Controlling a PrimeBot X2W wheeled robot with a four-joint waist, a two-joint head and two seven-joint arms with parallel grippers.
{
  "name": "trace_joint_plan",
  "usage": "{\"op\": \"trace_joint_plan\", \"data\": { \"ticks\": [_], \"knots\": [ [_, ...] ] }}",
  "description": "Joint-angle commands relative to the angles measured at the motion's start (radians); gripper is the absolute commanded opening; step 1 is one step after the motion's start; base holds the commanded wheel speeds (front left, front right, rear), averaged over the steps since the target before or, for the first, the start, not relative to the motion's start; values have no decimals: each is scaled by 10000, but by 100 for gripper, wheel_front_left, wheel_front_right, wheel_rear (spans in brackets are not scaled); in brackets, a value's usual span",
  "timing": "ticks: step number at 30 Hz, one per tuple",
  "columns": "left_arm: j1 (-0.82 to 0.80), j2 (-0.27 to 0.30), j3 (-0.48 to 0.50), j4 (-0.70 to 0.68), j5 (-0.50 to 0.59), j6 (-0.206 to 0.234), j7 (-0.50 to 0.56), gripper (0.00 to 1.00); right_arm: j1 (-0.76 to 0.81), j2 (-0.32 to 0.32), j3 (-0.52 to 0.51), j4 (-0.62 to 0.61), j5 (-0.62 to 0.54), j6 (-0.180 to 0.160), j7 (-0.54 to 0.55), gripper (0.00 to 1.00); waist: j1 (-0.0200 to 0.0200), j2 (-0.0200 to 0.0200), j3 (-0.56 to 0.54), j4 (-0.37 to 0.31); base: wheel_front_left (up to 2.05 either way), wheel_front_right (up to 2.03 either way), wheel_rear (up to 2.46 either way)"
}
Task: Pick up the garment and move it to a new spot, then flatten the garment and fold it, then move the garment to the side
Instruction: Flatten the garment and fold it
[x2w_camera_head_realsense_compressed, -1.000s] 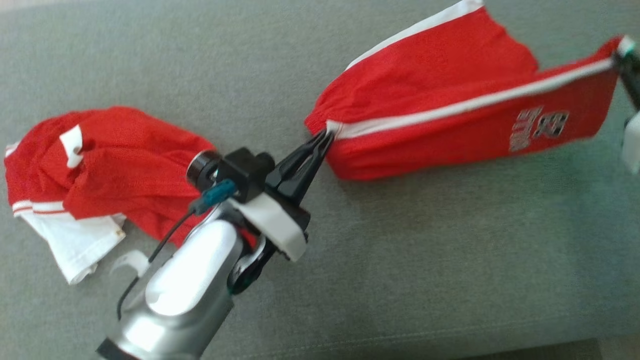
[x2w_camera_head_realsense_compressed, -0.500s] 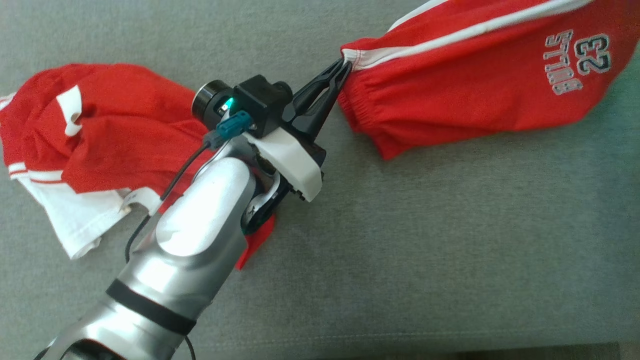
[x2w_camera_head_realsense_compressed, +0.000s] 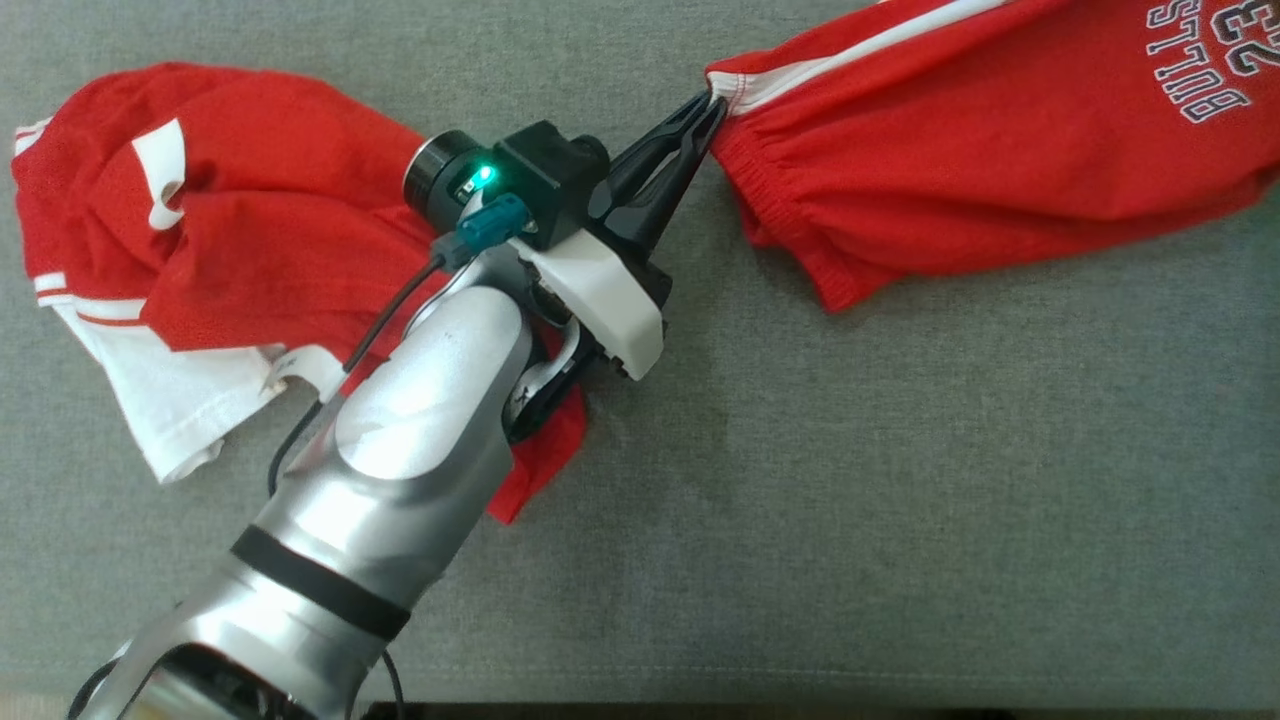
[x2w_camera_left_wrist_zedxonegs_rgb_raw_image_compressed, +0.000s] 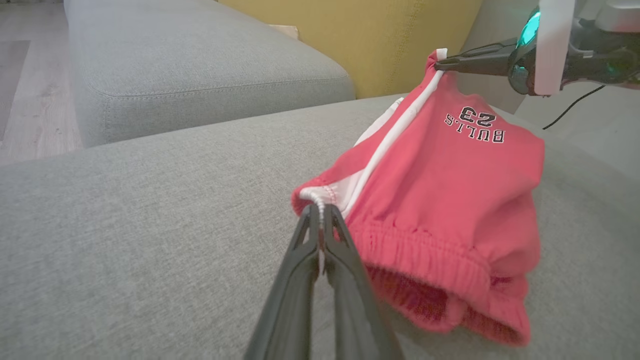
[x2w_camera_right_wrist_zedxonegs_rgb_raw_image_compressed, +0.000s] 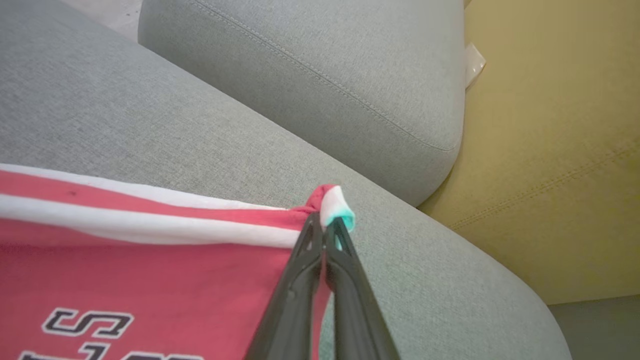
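Observation:
The garment (x2w_camera_head_realsense_compressed: 980, 150) is a pair of red shorts with a white side stripe and a "BULLS 23" print, stretched between both grippers above the grey sofa seat (x2w_camera_head_realsense_compressed: 900, 500). My left gripper (x2w_camera_head_realsense_compressed: 712, 105) is shut on the elastic waistband corner at the white stripe, and the left wrist view shows its tips (x2w_camera_left_wrist_zedxonegs_rgb_raw_image_compressed: 319, 210) pinching the garment (x2w_camera_left_wrist_zedxonegs_rgb_raw_image_compressed: 450, 190). My right gripper (x2w_camera_right_wrist_zedxonegs_rgb_raw_image_compressed: 324, 225) is shut on the garment's (x2w_camera_right_wrist_zedxonegs_rgb_raw_image_compressed: 150, 260) opposite stripe corner. In the left wrist view the right gripper (x2w_camera_left_wrist_zedxonegs_rgb_raw_image_compressed: 440, 64) holds that corner higher up.
A second red and white garment (x2w_camera_head_realsense_compressed: 230, 220) lies crumpled on the seat at the left, partly under my left forearm. A grey cushion (x2w_camera_left_wrist_zedxonegs_rgb_raw_image_compressed: 200, 55) and a yellow sofa back (x2w_camera_right_wrist_zedxonegs_rgb_raw_image_compressed: 550, 150) stand beyond. Wooden floor (x2w_camera_left_wrist_zedxonegs_rgb_raw_image_compressed: 30, 100) lies past the seat edge.
The head camera has shifted, so everything sits higher in the picture. The shorts have turned so the printed face shows, and their right end with the right gripper has left the head view.

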Motion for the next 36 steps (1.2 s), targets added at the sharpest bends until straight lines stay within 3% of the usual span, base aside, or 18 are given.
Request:
{"op": "trace_joint_plan", "data": {
  "ticks": [1,2,13,18,24,30,36],
  "knots": [
    [-317,109,247,-187,0,-4,-107,49,-100,-98,55,1,46,-9,-170,51,-1,0,32,20,0,0,0],
    [-335,93,248,-152,4,23,-124,100,-137,-60,73,211,37,-9,-185,100,-1,0,31,16,0,0,0],
    [-58,162,521,177,-19,142,-203,100,-123,697,-72,1864,178,-9,-1413,100,-1,0,-770,-343,0,0,0],
    [571,355,1142,-195,-129,356,-207,100,63,1232,-552,2161,602,-9,-2442,100,-1,0,-1662,-635,0,0,0],
    [1592,521,2230,-1075,-169,777,-209,100,509,1816,-1548,2577,326,-9,-3791,100,-1,0,-2718,-942,0,0,0],
    [2587,675,3034,-1717,81,1138,-209,100,1460,2434,-2371,2139,-70,-9,-4065,100,-1,0,-3422,-1178,0,0,0],
    [3815,647,4001,-2477,381,1414,-209,100,3548,3467,-3893,334,-179,-9,-4089,100,-1,0,-4048,-1520,0,0,0]
  ]
}}
